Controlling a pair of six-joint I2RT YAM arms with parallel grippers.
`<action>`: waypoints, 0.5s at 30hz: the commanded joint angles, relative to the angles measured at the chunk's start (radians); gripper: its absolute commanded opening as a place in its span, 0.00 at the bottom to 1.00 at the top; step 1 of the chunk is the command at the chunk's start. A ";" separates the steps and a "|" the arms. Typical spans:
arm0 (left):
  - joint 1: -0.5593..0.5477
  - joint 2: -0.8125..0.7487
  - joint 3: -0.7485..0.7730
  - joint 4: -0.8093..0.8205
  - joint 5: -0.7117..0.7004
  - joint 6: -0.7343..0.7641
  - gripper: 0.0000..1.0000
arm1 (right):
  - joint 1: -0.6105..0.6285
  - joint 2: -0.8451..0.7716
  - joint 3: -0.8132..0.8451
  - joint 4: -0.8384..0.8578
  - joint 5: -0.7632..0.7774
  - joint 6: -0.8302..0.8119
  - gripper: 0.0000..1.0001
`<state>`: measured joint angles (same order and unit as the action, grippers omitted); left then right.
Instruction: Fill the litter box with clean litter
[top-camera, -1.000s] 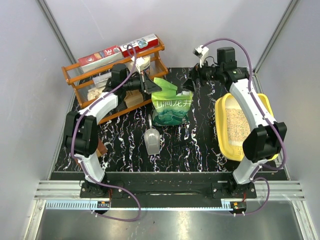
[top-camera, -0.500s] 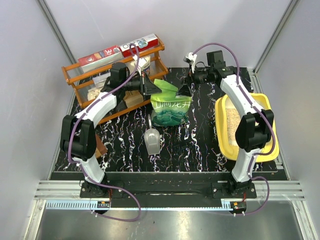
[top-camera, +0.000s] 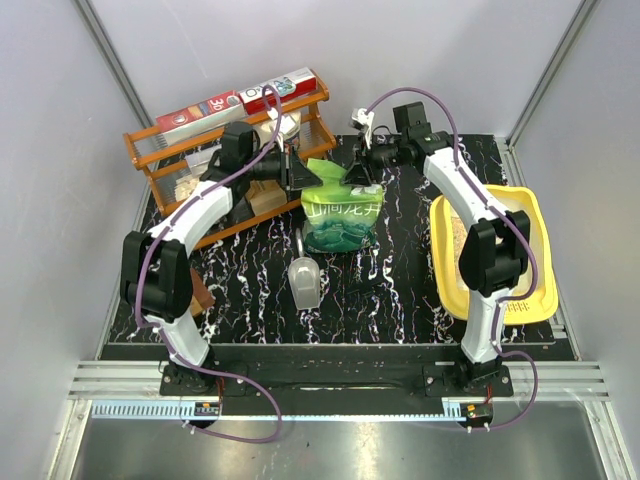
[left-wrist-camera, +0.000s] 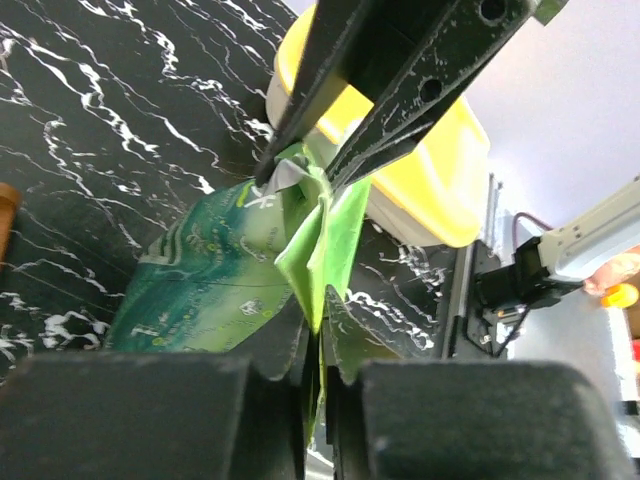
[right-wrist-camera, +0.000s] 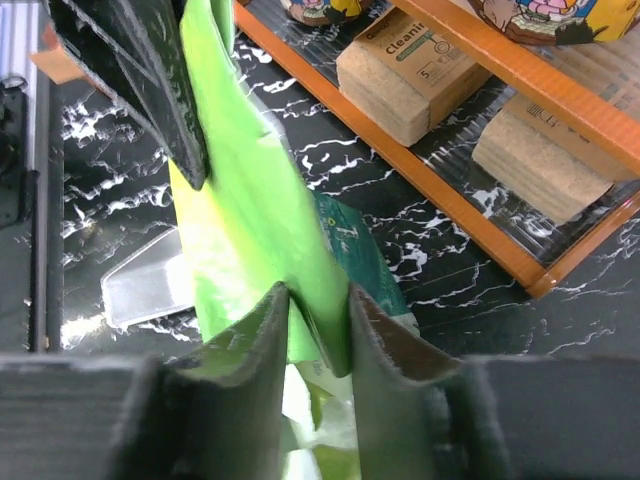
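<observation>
The green pouch (top-camera: 343, 218) of clean litter stands upright mid-table. My left gripper (top-camera: 298, 176) is shut on its top left corner; in the left wrist view the film (left-wrist-camera: 215, 270) runs pinched into the gripper (left-wrist-camera: 322, 345). My right gripper (top-camera: 357, 175) straddles the pouch's top right corner. In the right wrist view the green film (right-wrist-camera: 250, 200) sits between the jaws of this gripper (right-wrist-camera: 320, 300), which stand partly closed with a gap showing. The yellow litter box (top-camera: 540, 262) lies at the right under the right arm, with pale litter (top-camera: 460, 252) in it. Its rim (left-wrist-camera: 440, 170) shows behind the pouch.
A grey scoop (top-camera: 305, 282) lies on the black marbled table in front of the pouch, also seen in the right wrist view (right-wrist-camera: 150, 285). The orange wire rack (top-camera: 200, 150) with boxes stands at the back left, close behind the pouch (right-wrist-camera: 480, 60).
The right gripper has moved a little left and down from just beside the pouch's top right corner onto it, and its jaws have narrowed around the film. The left gripper has kept its hold.
</observation>
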<state>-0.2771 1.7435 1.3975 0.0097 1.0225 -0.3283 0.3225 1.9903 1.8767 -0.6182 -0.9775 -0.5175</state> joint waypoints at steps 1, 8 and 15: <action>0.006 -0.076 0.096 -0.078 0.028 0.110 0.19 | 0.001 -0.011 0.106 -0.061 0.017 -0.096 0.22; 0.007 -0.096 0.276 -0.552 -0.084 0.615 0.64 | 0.018 -0.111 0.216 -0.144 0.109 -0.281 0.00; -0.008 -0.137 0.290 -0.605 -0.194 0.905 0.75 | 0.073 -0.142 0.280 -0.239 0.160 -0.383 0.00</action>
<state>-0.2749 1.6390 1.6447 -0.5266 0.8986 0.3447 0.3672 1.9591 2.0892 -0.8677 -0.8337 -0.8062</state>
